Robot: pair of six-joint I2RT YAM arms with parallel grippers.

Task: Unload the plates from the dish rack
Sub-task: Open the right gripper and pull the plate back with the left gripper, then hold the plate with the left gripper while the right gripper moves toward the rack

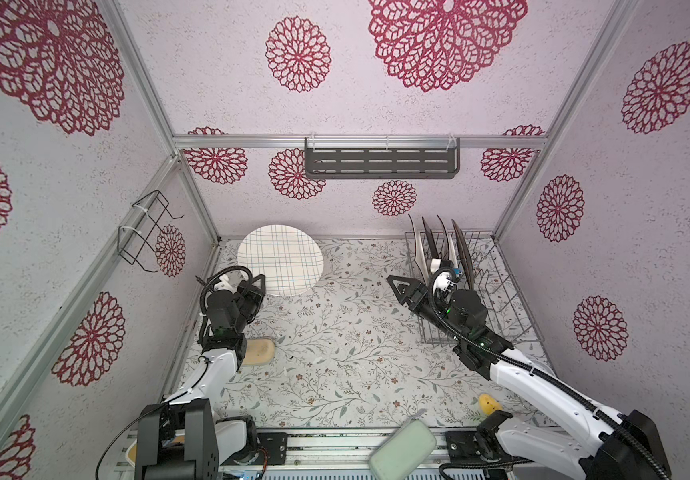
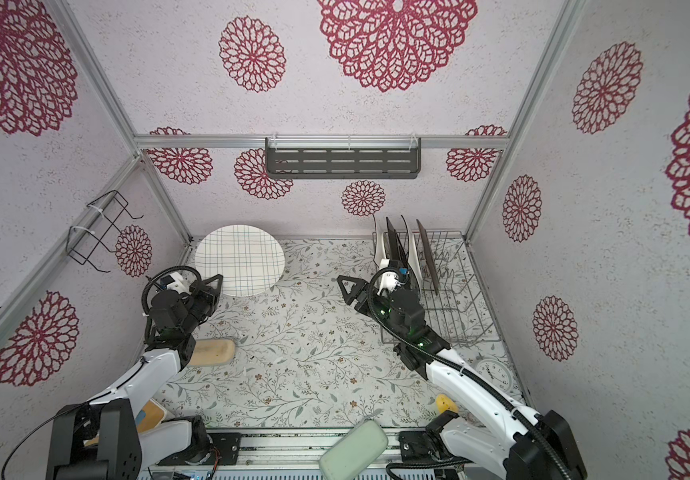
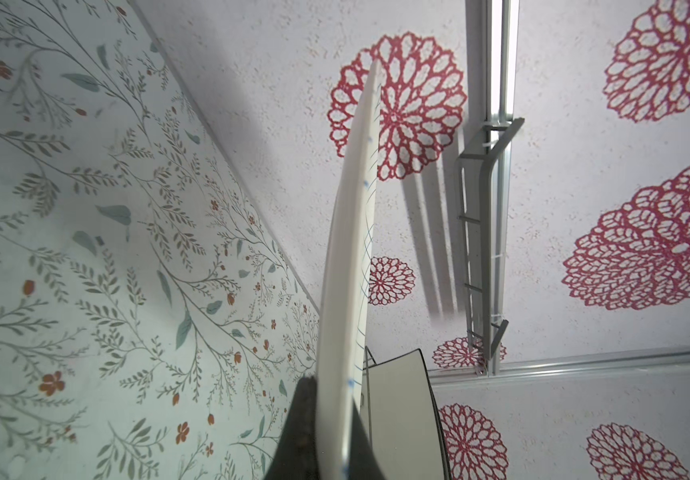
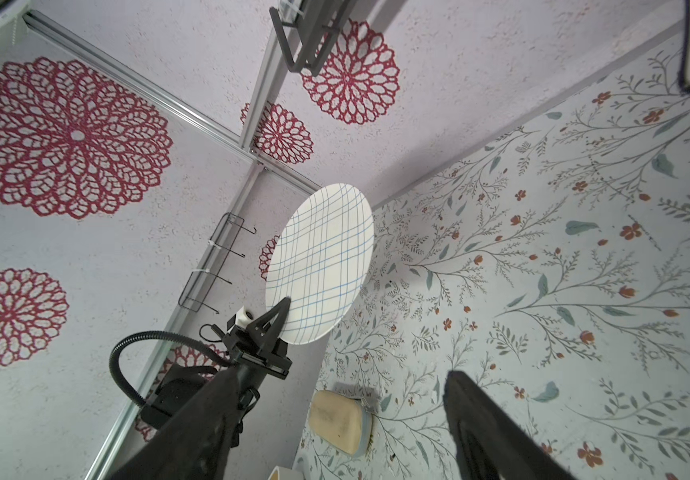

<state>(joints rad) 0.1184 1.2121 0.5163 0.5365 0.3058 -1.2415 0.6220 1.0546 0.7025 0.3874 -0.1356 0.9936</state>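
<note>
My left gripper (image 1: pixel 258 282) (image 2: pixel 214 282) (image 3: pixel 333 399) is shut on the near rim of the round cream plate (image 1: pixel 281 259) (image 2: pixel 239 259) (image 3: pixel 347 249) (image 4: pixel 322 266) with dark grid lines. It holds the plate tilted over the back left of the table. Several plates stand upright at the back left of the silver wire dish rack (image 1: pixel 497 299) (image 2: pixel 459 307). Among them are a white one with a black rim (image 1: pixel 420 253) (image 3: pixel 397 407) and dark ones (image 1: pixel 462 249) (image 2: pixel 428 257). My right gripper (image 1: pixel 399 286) (image 2: pixel 349 289) (image 4: pixel 351 374) is open and empty just left of the rack.
A beige pad (image 1: pixel 258 351) (image 4: pixel 339 419) lies on the table under my left arm. At the front edge are a pale green sponge (image 1: pixel 401 453), a yellow object (image 1: pixel 488 404) and a white clock (image 2: pixel 495 374). A dark grey slotted shelf (image 1: pixel 380 160) and a black wire holder (image 1: pixel 143 232) hang on the walls.
</note>
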